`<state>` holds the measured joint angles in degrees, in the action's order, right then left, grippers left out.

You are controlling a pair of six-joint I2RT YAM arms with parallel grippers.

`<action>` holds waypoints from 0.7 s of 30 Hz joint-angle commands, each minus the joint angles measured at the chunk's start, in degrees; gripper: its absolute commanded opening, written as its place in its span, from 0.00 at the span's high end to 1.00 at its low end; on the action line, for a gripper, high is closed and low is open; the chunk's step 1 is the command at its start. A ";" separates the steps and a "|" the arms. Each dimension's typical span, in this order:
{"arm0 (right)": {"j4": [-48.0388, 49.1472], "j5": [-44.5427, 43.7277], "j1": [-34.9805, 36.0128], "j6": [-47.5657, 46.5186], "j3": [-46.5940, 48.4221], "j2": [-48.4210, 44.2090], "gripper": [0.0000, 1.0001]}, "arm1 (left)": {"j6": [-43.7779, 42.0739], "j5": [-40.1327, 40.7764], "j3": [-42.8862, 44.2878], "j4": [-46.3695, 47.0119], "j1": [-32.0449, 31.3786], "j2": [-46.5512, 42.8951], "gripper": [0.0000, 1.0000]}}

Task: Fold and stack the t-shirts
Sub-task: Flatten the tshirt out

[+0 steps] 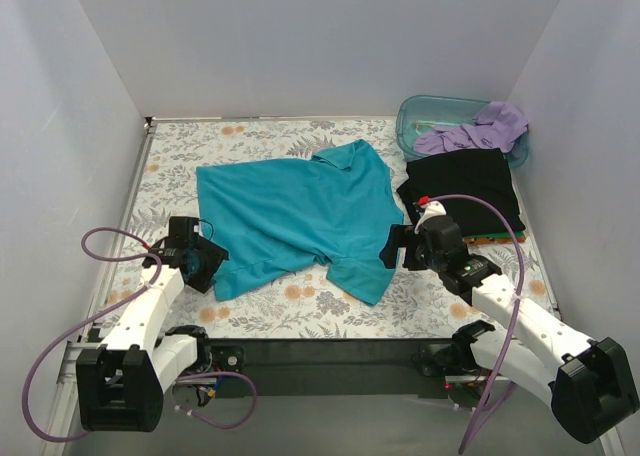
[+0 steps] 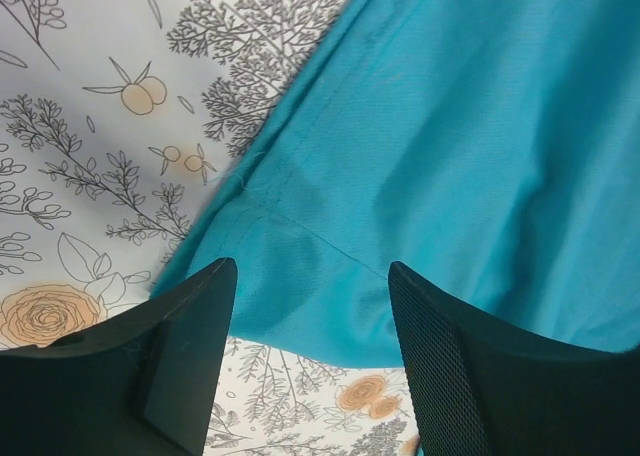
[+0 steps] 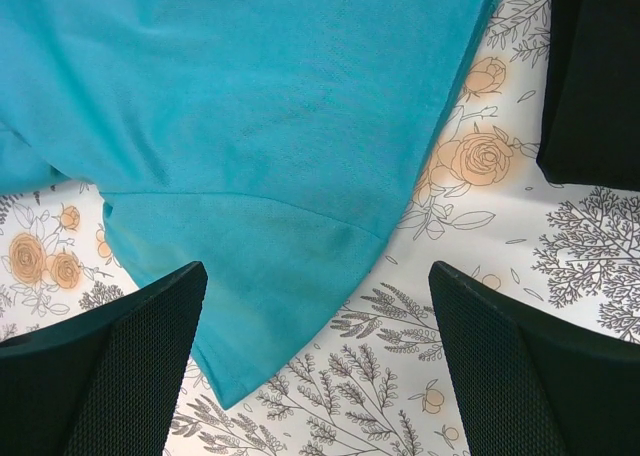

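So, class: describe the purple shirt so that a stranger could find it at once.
On the floral table, look to the far right corner, where a blue-green tub stands. The purple shirt lies crumpled over its rim; the black shirt beside it is folded, and the teal shirt lies spread mid-table.

Centre of table (image 1: 300, 316): spread t-shirt (image 1: 300, 211).
Right of it: folded t-shirt (image 1: 465, 181).
Behind folded t-shirt: tub (image 1: 425, 116), crumpled t-shirt (image 1: 480, 131) in it.
Spread t-shirt's near corners: left gripper (image 1: 205, 261), right gripper (image 1: 392, 248).
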<state>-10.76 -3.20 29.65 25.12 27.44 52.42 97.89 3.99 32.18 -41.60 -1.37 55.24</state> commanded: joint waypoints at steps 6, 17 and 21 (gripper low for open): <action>2.33 -0.05 0.15 1.07 -1.07 -0.04 0.02 | 4.15 3.12 -0.81 -1.28 -0.30 -0.40 0.40; 2.41 -1.37 0.15 1.15 -1.08 1.01 0.02 | 4.60 4.02 -1.77 0.72 -0.39 4.70 0.45; 2.33 -1.63 0.15 0.98 -0.90 1.63 0.01 | 3.63 3.04 -2.30 2.05 -0.39 5.75 0.61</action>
<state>-10.13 -3.73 29.65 25.61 26.33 53.65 101.78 7.64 30.52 -41.06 -1.50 60.93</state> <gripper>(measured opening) 0.984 0.432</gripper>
